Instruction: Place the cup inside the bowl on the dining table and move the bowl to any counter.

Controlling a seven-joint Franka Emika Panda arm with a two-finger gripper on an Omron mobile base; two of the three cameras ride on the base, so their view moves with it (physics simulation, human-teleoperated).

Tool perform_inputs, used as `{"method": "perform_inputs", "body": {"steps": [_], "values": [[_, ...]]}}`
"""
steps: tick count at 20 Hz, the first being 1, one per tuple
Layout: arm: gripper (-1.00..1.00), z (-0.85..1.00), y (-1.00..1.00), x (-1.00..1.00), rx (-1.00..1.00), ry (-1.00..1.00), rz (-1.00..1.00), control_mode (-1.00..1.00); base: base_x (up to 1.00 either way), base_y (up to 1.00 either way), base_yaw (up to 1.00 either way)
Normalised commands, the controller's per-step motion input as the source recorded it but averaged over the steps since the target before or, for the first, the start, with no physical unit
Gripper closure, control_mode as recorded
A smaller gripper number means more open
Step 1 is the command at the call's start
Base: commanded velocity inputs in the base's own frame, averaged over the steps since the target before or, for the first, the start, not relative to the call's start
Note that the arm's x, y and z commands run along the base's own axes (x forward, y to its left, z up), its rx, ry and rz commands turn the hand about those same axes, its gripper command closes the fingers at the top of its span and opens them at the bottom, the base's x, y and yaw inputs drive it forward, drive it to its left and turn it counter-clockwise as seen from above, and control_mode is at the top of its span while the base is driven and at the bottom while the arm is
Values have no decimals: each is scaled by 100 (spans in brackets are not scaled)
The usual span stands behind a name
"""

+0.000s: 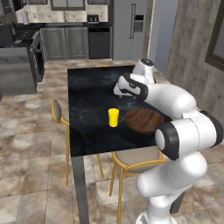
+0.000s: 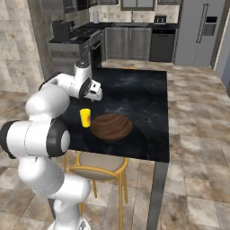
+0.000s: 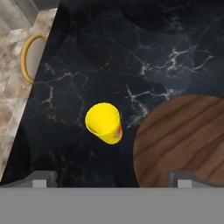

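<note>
Two task things sit on the dining table's worktop, and the bowl serves as the landmark for all that follows. Going left to right in the left base view: a yellow-framed chair stands tucked at the worktop's left edge, well left of the bowl; then comes the cup, upright on the black marble just left of the bowl and apart from it, a thin strip of marble showing between them; then the bowl itself, wide and dark brown, resting near the worktop's near right corner with nothing inside it (its far right rim is hidden by the arm). A second chair with a tan seat stands below the bowl, at the near edge. The end effector hangs above the worktop beyond the bowl and a little left of it, touching neither thing; its jaws stand released, spread wide, holding nothing. In the hand view the two fingertips rise far apart at the bottom, with the cup between their lines and the bowl under the right one. Far behind the bowl, the kitchen counter runs along the back wall over grey cabinets.
</note>
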Motion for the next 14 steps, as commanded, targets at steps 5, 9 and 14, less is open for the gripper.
{"method": "perform_inputs", "body": {"steps": [5, 9, 14], "values": [[-100, -6, 19, 8, 0, 2, 0, -100, 0, 0, 0], [-100, -8, 7, 10, 0, 1, 0, -100, 0, 0, 0], [-100, -7, 0, 4, 0, 0, 0, -100, 0, 0, 0]]}}
